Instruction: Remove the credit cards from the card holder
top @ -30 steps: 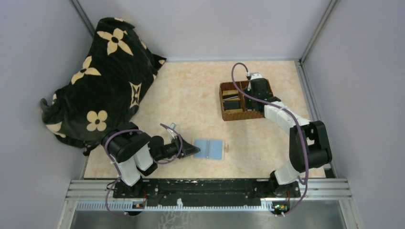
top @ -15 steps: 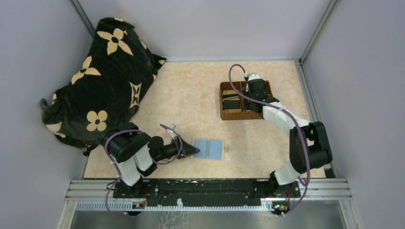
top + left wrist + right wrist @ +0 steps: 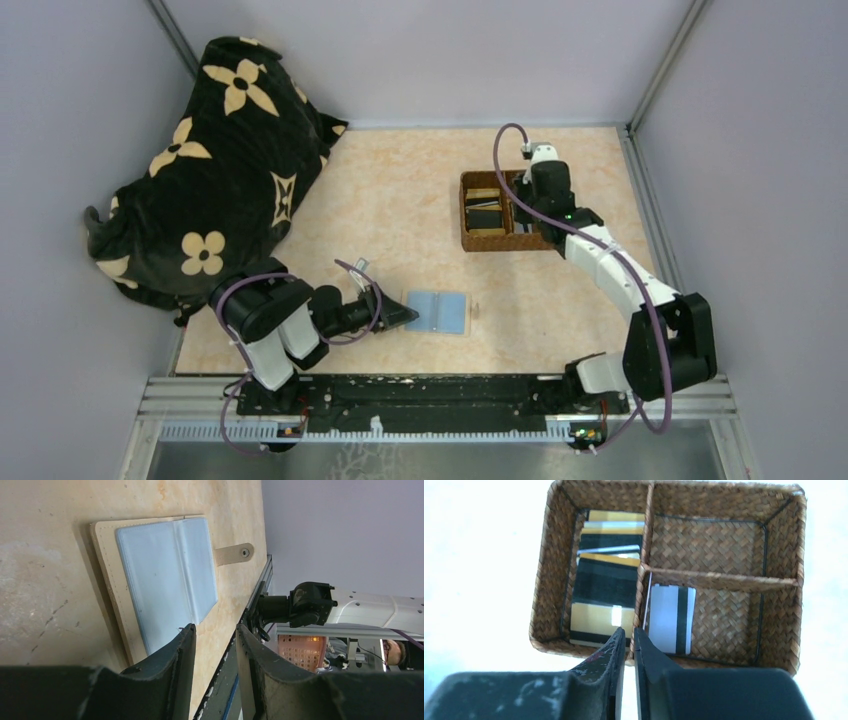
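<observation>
Woven tray point(image 3: 540, 580): gold cards point(image 3: 606, 580) in left compartment, grey-white card point(image 3: 670, 617) in right | right gripper point(image 3: 628, 632) above tray, fingers nearly together, empty | card holder point(image 3: 438, 312) open, well apart from tray | left gripper point(image 3: 215, 630) likewise, fingers apart.

One card holder point(image 3: 438, 312), one tray point(image 3: 540, 600), two pincers point(image 3: 215, 630) point(image 3: 629, 632)
</observation>
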`<state>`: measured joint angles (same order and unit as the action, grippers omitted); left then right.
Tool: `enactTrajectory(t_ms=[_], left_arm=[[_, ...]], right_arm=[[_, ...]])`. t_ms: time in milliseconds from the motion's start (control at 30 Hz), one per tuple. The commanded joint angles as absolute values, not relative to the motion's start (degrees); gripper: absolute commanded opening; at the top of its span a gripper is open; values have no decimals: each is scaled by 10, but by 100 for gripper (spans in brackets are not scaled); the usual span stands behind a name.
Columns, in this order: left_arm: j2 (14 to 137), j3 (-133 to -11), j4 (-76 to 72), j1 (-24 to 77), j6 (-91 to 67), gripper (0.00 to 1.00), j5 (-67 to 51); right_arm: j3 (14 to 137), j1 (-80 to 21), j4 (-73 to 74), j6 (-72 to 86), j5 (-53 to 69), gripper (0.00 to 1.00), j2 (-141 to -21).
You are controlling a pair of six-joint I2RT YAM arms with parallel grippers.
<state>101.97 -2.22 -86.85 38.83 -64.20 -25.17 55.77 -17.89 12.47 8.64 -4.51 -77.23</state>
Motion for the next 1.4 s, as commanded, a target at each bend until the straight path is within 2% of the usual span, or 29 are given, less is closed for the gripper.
enactTrajectory(t_ms=[0,567,767,867,967,1000,1067,1133,1267,1367], left_arm=[[1000,-14,-1026,385,-635,42,-267],[989,3,-1026,385,-637,42,-263],[977,3,-1026,385,-633,43,-263],[976,18,-1026,385,-646,44,-214],[978,30,-1020,385,-646,70,-184],[981,29,-1017,385,-644,74,-184],[994,24,-1021,385,-654,75,-194],[1007,17,-1025,386,-662,75,-204],[1015,25,-1024,387,-655,75,-192],[1041,28,-1023,387,-649,68,-183]], right_arm=[[545,-183,126,126,-71,2,-756],[504,-183,104,142,-62,0,-804],[510,-185,123,140,-25,0,-737],[491,-219,122,144,-3,0,-687],[475,-295,154,155,-68,17,-659],[467,-320,158,165,-76,24,-652],[436,-366,156,186,-83,42,-638],[403,-410,150,211,-84,50,-626],[342,-482,134,262,-97,54,-617],[321,-538,113,305,-108,54,-637]])
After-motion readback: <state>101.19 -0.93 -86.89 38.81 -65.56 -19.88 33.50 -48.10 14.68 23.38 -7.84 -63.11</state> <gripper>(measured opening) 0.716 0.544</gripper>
